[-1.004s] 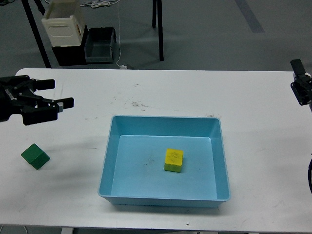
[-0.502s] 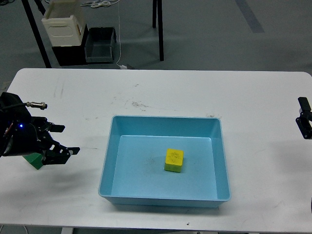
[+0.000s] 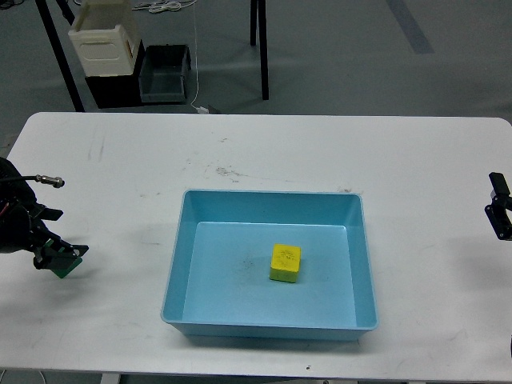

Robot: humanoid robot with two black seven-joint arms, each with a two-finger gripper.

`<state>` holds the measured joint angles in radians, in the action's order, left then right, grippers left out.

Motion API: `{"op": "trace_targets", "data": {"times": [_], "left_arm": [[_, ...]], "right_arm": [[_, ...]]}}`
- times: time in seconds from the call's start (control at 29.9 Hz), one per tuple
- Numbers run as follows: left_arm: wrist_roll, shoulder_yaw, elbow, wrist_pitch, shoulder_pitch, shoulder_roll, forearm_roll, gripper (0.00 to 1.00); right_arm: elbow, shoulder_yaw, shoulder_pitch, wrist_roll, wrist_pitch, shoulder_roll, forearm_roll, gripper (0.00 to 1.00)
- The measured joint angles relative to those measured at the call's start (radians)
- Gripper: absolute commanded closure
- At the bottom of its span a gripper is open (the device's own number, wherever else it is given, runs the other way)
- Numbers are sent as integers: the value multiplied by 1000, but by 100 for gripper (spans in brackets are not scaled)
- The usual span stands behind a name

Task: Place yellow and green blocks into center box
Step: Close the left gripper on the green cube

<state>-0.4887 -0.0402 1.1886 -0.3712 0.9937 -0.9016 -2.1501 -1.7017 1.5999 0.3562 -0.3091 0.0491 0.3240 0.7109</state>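
The yellow block lies inside the light blue box at the table's centre, right of its middle. The green block sits on the white table at the far left, and only a small corner of it shows. My left gripper is low over it and covers most of it. Its fingers look dark and end-on, so I cannot tell whether they are closed on the block. My right gripper shows only as a small dark part at the right edge, away from the box, and its state is unclear.
The white table runs the full width of the view, with its front edge just below the box. On the floor behind it stand a cream crate, a dark bin and black stand legs.
My left gripper has come down and moved left, from above the table onto the green block, now mostly covering it. My right arm has dropped lower at the right edge. The yellow block has not moved.
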Motion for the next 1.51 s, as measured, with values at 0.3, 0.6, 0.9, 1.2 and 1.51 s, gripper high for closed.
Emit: {"op": "trace_targets", "data": {"times": [0.3, 0.6, 0.9, 1.2, 1.51], "left_arm": [[0, 55, -63, 0, 5, 4, -1, 2], [0, 59, -96, -1, 1, 18, 11, 2], [0, 59, -88, -3, 1, 27, 48, 2], [0, 68, -97, -15, -11, 53, 52, 4], [0, 100, -113, -9, -10, 75, 55, 17]], "right_arm": [[1, -1, 6, -1, 0, 0, 1, 0], [3, -11, 7, -1, -1, 0, 1, 0], [6, -15, 9, -1, -2, 0, 1, 0], [6, -15, 16, -1, -3, 0, 1, 0], [5, -15, 25, -2, -10, 0, 1, 0]]}}
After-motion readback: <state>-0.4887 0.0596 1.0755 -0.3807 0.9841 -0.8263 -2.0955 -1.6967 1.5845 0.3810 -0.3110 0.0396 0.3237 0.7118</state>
